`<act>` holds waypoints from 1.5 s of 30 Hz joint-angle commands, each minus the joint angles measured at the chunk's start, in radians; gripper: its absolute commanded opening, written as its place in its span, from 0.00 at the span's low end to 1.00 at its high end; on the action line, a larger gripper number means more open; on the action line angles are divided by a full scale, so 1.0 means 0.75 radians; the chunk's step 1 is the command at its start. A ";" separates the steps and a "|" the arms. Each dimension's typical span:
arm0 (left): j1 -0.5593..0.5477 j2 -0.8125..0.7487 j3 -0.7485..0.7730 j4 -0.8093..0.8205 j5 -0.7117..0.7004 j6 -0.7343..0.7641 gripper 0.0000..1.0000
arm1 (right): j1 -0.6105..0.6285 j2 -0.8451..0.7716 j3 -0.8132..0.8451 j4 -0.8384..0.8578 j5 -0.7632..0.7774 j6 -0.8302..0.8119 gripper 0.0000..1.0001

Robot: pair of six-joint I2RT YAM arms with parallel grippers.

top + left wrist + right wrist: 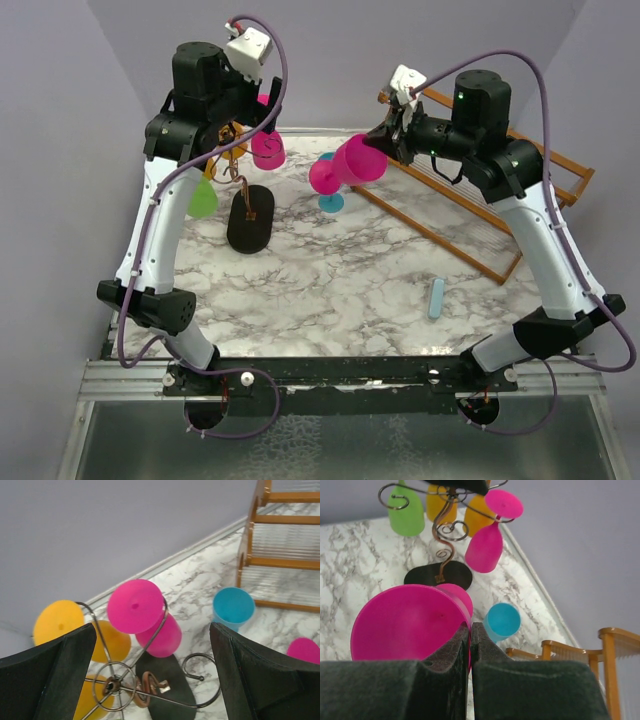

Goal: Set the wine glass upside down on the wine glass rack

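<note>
My right gripper [470, 630] is shut on the rim of a pink wine glass [405, 622], which it holds tilted in the air right of the wine glass rack [240, 182]. In the top view the glass [352, 164] hangs above the marble, its foot pointing left. The rack is a thin wire tree on a black oval base [250, 218]. It carries a pink glass [160, 637], a green one [203, 200] and orange ones [116, 641], all upside down. My left gripper [152, 652] stands open directly over the rack's hub [112, 685], with nothing between its fingers.
A blue glass [330, 200] stands on the marble just below the held glass. A large brown wooden slatted rack [470, 215] lies at the back right. A small light-blue bar [437, 298] lies near the right arm. Grey walls close in behind.
</note>
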 commanded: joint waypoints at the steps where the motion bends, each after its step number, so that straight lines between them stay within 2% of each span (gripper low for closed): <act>1: 0.003 -0.088 -0.133 0.183 0.239 -0.182 0.99 | 0.003 -0.005 0.123 0.025 0.140 0.026 0.01; 7: 0.003 -0.098 -0.203 0.275 0.457 -0.412 0.99 | -0.001 -0.010 0.129 0.125 0.383 0.222 0.01; 13: 0.002 -0.105 -0.343 0.423 0.693 -0.676 0.94 | -0.003 -0.014 0.129 0.142 0.325 0.340 0.01; 27: 0.034 -0.145 -0.617 0.649 0.900 -0.985 0.62 | -0.051 -0.020 0.115 0.163 0.206 0.378 0.01; 32: 0.036 -0.150 -0.704 0.759 0.986 -1.111 0.47 | -0.065 -0.016 0.118 0.172 0.176 0.389 0.01; 39: 0.036 -0.141 -0.834 0.968 1.094 -1.342 0.43 | -0.082 -0.020 0.083 0.193 0.135 0.400 0.01; 45: 0.036 -0.133 -0.877 1.035 1.123 -1.413 0.31 | -0.091 -0.023 0.067 0.200 0.116 0.400 0.01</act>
